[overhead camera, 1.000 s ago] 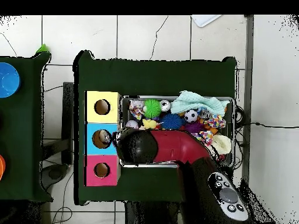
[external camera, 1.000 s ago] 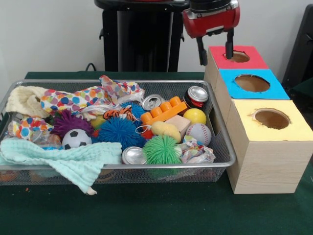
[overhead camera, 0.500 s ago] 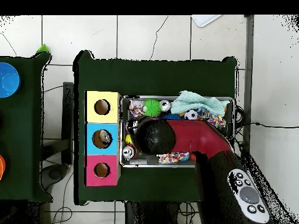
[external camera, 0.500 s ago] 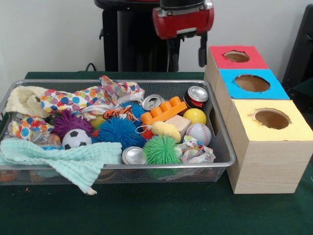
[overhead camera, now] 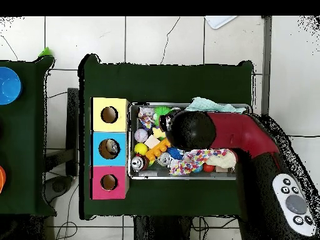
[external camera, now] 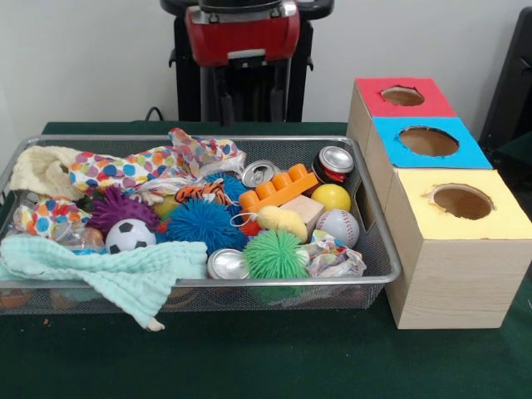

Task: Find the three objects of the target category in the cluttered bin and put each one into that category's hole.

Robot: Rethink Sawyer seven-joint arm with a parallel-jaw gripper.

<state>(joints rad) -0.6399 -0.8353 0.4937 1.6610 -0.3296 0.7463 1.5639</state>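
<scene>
A wire mesh bin (external camera: 378,249) holds a jumble of things. Three silver-topped cans show: one (external camera: 260,172) by the orange block (external camera: 277,189), one (external camera: 335,160) at the far right corner, one (external camera: 227,264) at the near rim. Among the balls are a yellow ball (external camera: 331,197), a baseball (external camera: 338,226), a soccer ball (external camera: 130,236), and blue (external camera: 202,223) and green (external camera: 275,253) spiky balls. My gripper (external camera: 250,116) hangs open and empty high above the inside of the bin. In the overhead view the arm's wrist (overhead camera: 190,131) covers the bin's middle.
Right of the bin stand three wooden boxes with round holes: red top (external camera: 402,96) farthest, blue (external camera: 428,141) in the middle, yellow (external camera: 461,201) nearest. A mint towel (external camera: 108,270) drapes over the near rim; a dotted cloth (external camera: 150,166) and a cream cloth (external camera: 41,170) lie at the left.
In the front view my gripper has swung left from over the red box to high above the inside of the bin, open and empty throughout. The bin's contents have not moved.
</scene>
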